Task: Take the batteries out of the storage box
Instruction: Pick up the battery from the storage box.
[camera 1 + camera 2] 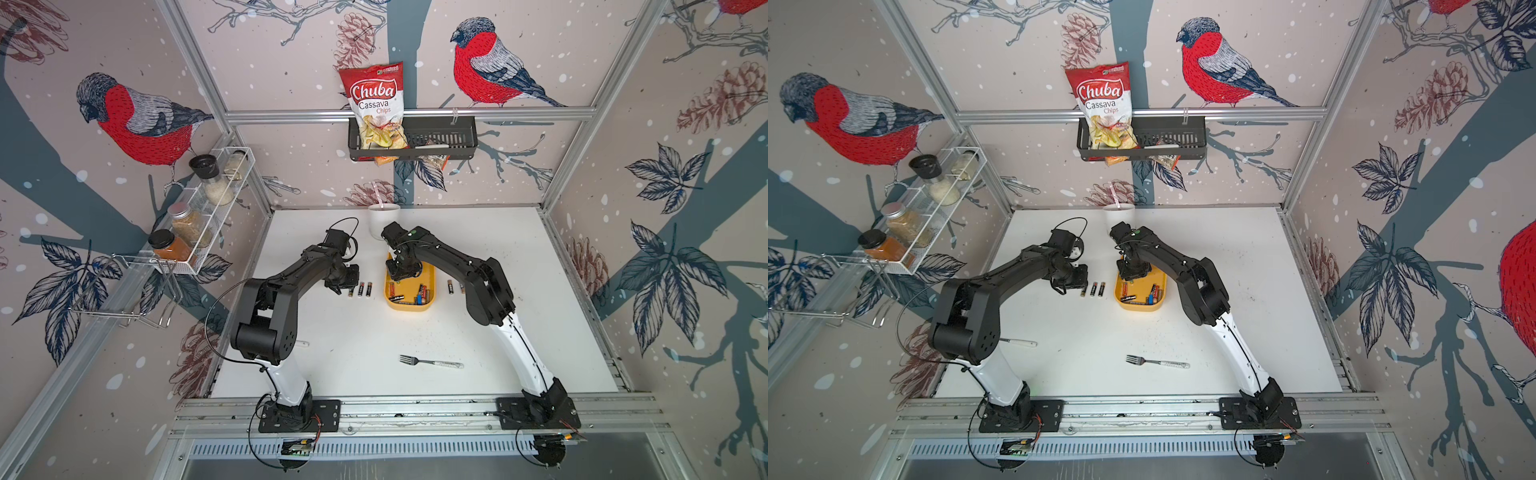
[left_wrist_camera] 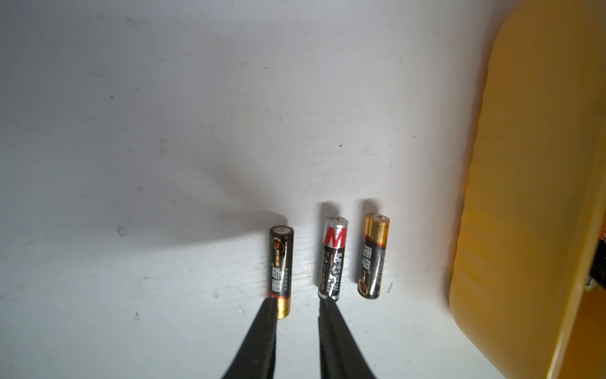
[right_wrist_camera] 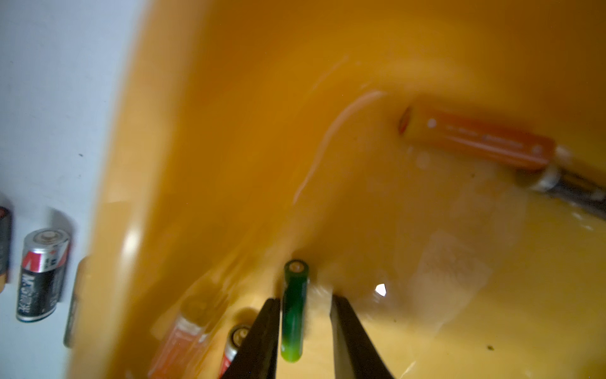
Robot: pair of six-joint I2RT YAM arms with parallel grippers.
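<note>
White tabletop (image 1: 374,332) held one yellow storage box (image 1: 409,308) with several batteries (image 1: 420,294) inside and a row of three batteries (image 1: 360,289) lying just beside it. Left gripper (image 2: 298,301) stood at the near end of that row, jaws slightly parted and empty. Right gripper (image 3: 305,298) reached into the box, jaws parted astride a green battery (image 3: 293,315), one finger touching it, the other just clear.

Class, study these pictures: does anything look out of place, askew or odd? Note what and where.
The fork lies on the table near the front, unrelated to the battery job. Packets poke out beneath the wall basket. Nothing looks spilled or damaged.
</note>
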